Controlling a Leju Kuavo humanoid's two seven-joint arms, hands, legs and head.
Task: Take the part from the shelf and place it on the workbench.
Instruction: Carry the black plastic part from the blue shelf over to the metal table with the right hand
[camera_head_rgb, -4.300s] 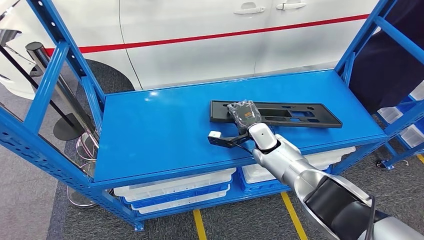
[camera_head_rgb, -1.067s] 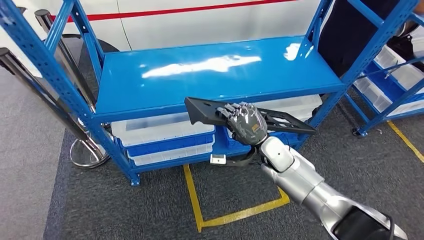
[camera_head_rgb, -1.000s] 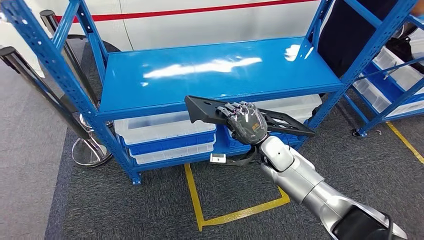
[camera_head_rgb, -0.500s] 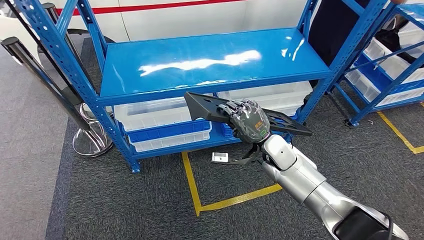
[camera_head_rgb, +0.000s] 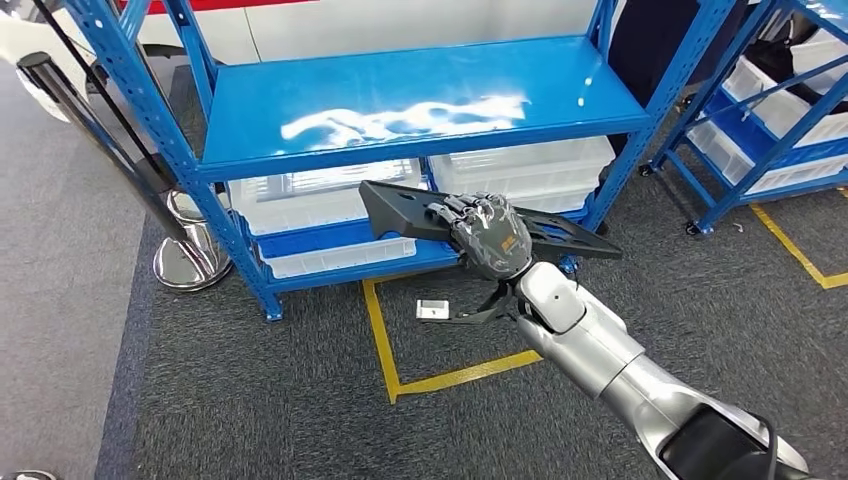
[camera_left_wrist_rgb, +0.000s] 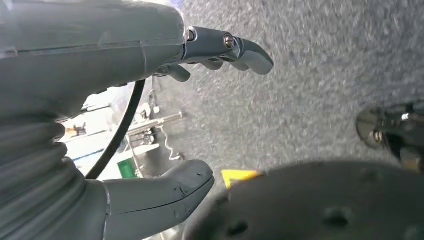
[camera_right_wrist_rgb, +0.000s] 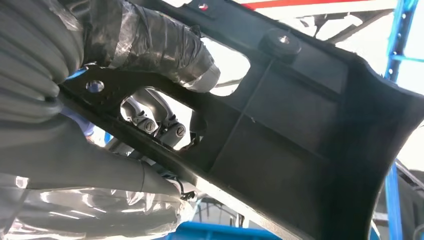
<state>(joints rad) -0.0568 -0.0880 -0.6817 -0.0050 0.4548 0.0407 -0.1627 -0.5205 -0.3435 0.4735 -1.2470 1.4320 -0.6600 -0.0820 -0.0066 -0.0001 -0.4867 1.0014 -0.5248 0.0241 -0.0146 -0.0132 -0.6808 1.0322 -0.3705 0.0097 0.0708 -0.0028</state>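
The long flat black plastic part with cut-out slots (camera_head_rgb: 420, 212) sits at the centre of the head view, lifted clear of the blue metal shelf (camera_head_rgb: 400, 100) and crossing in front of that shelf's lower level. My right hand (camera_head_rgb: 490, 238) grips it near its middle, fingers wrapped over the top edge; in the right wrist view my fingers (camera_right_wrist_rgb: 155, 47) show through one of its openings, my thumb clamped on the ribbed underside of the part (camera_right_wrist_rgb: 300, 130). My left hand (camera_left_wrist_rgb: 150, 115) hangs over grey carpet, thumb and fingers apart with nothing between them. White plastic bins (camera_head_rgb: 330, 190) fill the lower level behind the part. Yellow floor tape (camera_head_rgb: 385, 345) marks the dark carpet below, and a chrome stanchion base (camera_head_rgb: 190, 262) stands at the left.
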